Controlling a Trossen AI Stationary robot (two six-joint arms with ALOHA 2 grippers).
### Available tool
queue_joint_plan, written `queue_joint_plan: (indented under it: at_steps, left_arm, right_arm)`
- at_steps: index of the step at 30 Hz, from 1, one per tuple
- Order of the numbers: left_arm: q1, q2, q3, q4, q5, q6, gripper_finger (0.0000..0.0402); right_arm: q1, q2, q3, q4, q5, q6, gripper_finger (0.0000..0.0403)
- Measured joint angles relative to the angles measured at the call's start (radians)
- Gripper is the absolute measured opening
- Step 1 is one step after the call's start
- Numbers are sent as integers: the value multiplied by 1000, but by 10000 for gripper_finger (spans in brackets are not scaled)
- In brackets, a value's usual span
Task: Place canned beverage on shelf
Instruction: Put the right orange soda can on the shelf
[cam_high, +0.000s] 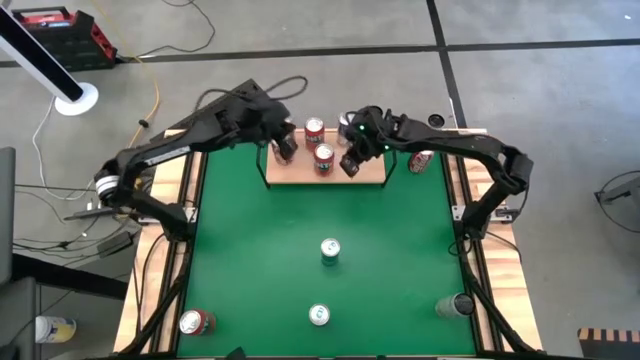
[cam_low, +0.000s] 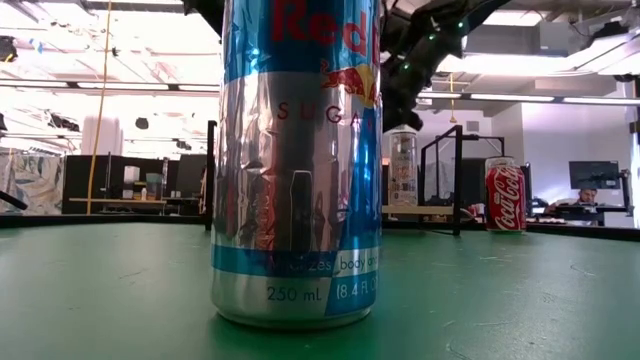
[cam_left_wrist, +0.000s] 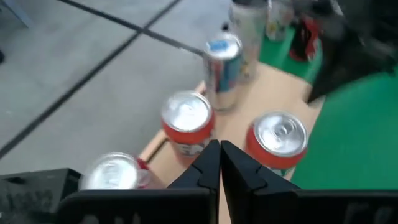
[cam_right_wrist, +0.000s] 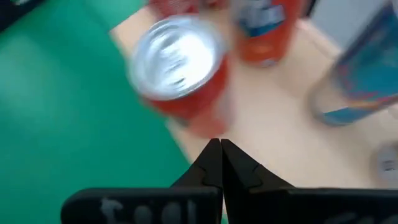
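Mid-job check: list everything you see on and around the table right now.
shelf: one, light wood, table's far end
red cans: two in clear view, standing on the shelf; the arms may hide more
slim cans: two, one blue and silver and one pale, on the shelf
red-and-white can: one, on the green just right of the shelf
silver-topped cans: two, mid-table and near edge
red can: one, near left corner
grey can: one, near right corner
table: one, green
left gripper: shut, empty, over the shelf's left end
right gripper: shut, empty, over the shelf's right part
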Motion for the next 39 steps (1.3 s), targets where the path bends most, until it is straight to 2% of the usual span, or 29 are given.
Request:
queue_joint_plan:
  at_steps: [3,4,9,12,16,23,28,39]
  left_arm:
    - [22,-58,0,-11,-1,7,0]
    - [29,-76,0,-9,-1,17,0]
    - [76,-155,-26,11,-1,42,0]
    - [117,-206,-91,33,8,41,0]
    - [157,-263,-206,116,69,-7,0]
    - [171,-319,-342,219,115,-62,0]
    - [170,-331,-357,218,115,-56,0]
    - [170,-332,-357,230,116,-26,0]
  right_arm:
    - [10,-7,-27,20,-129,28,18]
    - [12,-5,-36,26,-133,37,17]
    - [22,10,-41,28,-75,63,17]
    - [21,9,-39,77,-74,83,17]
    - [20,14,-40,112,-74,96,16]
    - [20,64,-39,138,-73,141,16]
    - [19,101,-21,155,-69,146,16]
    - [13,226,134,137,-71,126,16]
